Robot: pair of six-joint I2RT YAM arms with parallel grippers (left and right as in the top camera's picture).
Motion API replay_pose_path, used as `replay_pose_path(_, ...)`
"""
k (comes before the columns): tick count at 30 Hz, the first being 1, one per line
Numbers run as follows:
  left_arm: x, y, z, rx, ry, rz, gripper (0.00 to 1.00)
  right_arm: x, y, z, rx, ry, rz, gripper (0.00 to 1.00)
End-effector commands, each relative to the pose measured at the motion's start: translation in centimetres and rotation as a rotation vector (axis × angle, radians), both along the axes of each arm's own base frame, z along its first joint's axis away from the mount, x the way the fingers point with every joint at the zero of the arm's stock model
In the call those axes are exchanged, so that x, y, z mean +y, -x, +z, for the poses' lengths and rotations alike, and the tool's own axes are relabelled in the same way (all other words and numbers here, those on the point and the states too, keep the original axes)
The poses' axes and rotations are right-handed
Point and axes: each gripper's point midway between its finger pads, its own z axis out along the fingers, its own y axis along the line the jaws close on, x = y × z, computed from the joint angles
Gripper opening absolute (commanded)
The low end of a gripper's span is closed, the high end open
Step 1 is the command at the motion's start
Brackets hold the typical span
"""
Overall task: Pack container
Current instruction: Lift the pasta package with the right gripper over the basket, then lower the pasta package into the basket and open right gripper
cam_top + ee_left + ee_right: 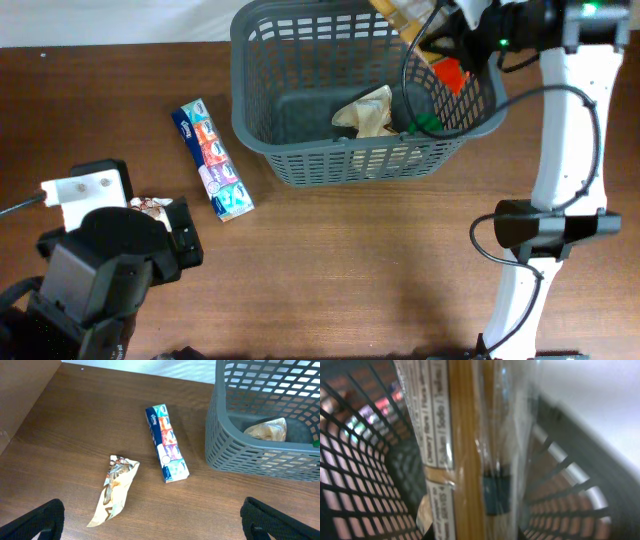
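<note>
The dark grey basket (350, 160) stands at the back of the table and also shows in the left wrist view (215, 435). It holds a beige bag (365, 112) and a green item (425, 123). My right gripper (435, 38) is over the basket's back right corner, shut on a clear spaghetti packet (395, 15). The packet (465, 450) fills the right wrist view, with lattice wall (350, 485) around it; the fingers are hidden. My left gripper (183, 238) (150, 520) is open and empty, high over the table's left front.
A long tissue multipack (212, 160) (166, 442) lies on the table left of the basket. A crumpled snack wrapper (150, 207) (116, 487) lies near my left gripper. The white right arm base (540, 230) stands at the right.
</note>
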Motion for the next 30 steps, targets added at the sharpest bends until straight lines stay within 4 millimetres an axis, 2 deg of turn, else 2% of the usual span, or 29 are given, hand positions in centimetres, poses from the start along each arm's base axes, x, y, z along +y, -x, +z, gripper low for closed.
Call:
replay_pose_path(1, 0.0, -0.1, -0.1, 0.005, -0.013, -0.007, 1.00, 0.8, 0.4, -0.3, -0.009, -0.021, 0.058, 0.04)
replay_pose_path(3, 0.0, -0.1, -0.1, 0.005, -0.013, -0.007, 1.00, 1.1, 0.5, -1.9, 0.028, -0.011, 0.080, 0.04)
replay_pose_path(8, 0.0, -0.1, -0.1, 0.005, -0.013, -0.007, 1.00, 1.9, 0.7, -4.1, 0.064, 0.005, 0.122, 0.04)
replay_pose_path(19, 0.0, -0.1, -0.1, 0.005, -0.013, -0.007, 0.99, 1.7, 0.3, -7.0, 0.114, 0.028, 0.119, 0.04)
replay_pose_path(28, 0.0, -0.1, -0.1, 0.005, -0.013, -0.007, 1.00, 1.7, 0.1, -10.8, 0.187, 0.029, 0.118, 0.04)
replay_pose_path(29, 0.0, -0.1, -0.1, 0.005, -0.013, -0.007, 1.00, 1.7, 0.1, -10.9, 0.188, 0.029, 0.118, 0.05)
replay_pose_path(30, 0.0, -0.1, -0.1, 0.005, -0.013, -0.007, 0.99, 1.7, 0.1, -10.9, 0.188, 0.029, 0.118, 0.11)
